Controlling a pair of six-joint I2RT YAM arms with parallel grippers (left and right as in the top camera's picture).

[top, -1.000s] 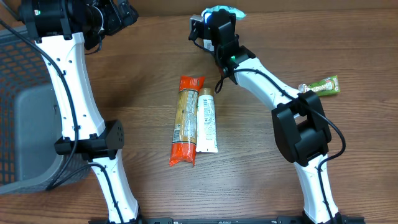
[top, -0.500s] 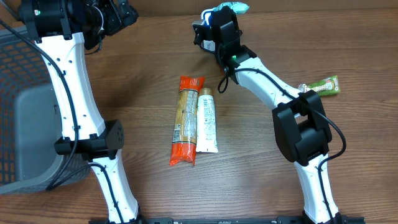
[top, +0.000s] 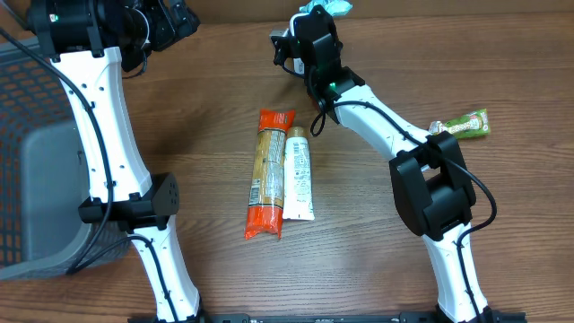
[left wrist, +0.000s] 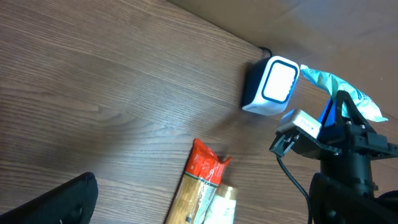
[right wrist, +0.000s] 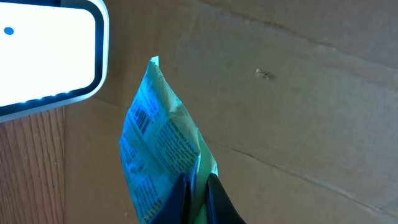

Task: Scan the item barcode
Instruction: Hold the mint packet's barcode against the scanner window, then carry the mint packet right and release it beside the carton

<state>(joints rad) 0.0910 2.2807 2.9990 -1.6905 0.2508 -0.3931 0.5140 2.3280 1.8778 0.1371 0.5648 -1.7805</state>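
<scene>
1. Packet (right wrist: 163,152): teal, held off the table at the top centre of the overhead view. It is pinched at its lower edge.
2. Right gripper (right wrist: 198,186): jaws clamped on the packet. Nothing else is in them.
3. Packet axis: in the right wrist view it runs from the jaws up the frame, leaning a little left. The free end is uppermost.
4. Barcode (right wrist: 142,118): on the packet's upper left face, which is turned toward the wrist camera.
5. Scanner (left wrist: 272,86): white, with its window lit. It fills the upper left corner of the right wrist view, just beside the packet but apart from it.
6. Key relation: the scanner lies left of the packet. By my reading the barcode face needs turning toward the lit window.
7. Left gripper (top: 175,20): jaws apart and empty, upper left of the overhead view, well apart from the packet. The right arm is the nearer.
</scene>
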